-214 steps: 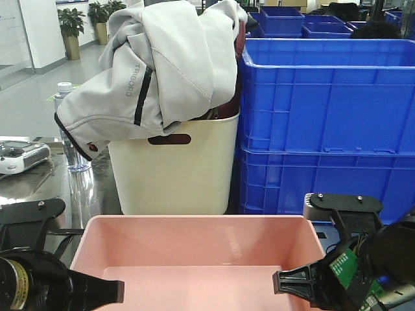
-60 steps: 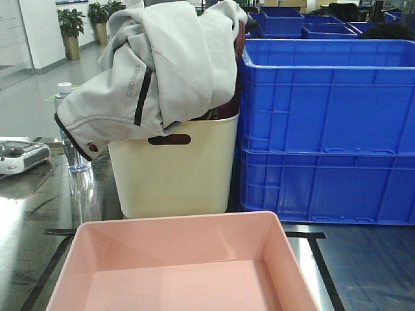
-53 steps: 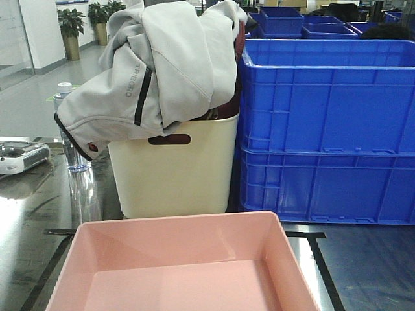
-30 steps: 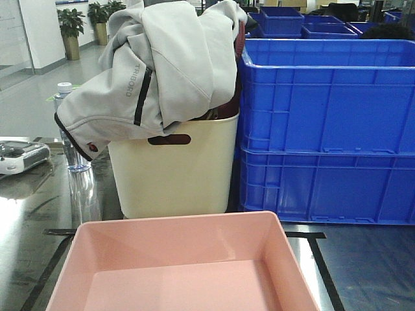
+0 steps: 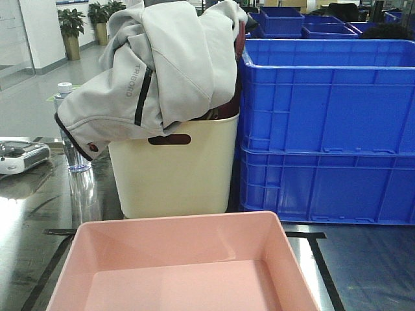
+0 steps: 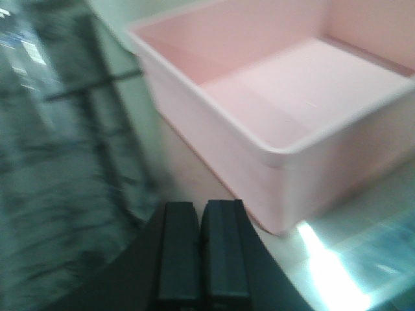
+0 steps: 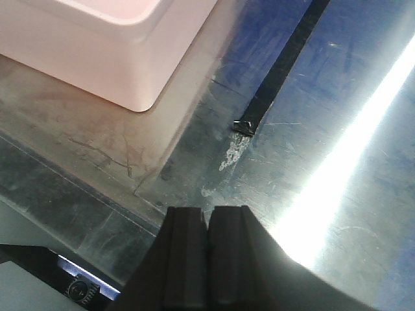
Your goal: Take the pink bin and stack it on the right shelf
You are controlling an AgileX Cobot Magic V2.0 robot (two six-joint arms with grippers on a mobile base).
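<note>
both grippers, left gripper [image 6: 201, 253] and right gripper [image 7: 207, 256], have let go and pulled clear, fingers pressed together on nothing. pink bin [image 5: 181, 265] now rests inside the tape lines [image 5: 324, 272] on the right shelf [image 7: 311, 129], so placement looks done.

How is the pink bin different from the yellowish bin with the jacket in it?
The pink bin is shallow and low; the cream bin is tall and deep. The pink bin is empty, while the cream bin is stuffed with a grey jacket spilling over its rim. The cream bin has a handle slot in its wall; the pink bin's walls show none. Both are smooth plastic and stand on the same shiny steel shelf top.
</note>
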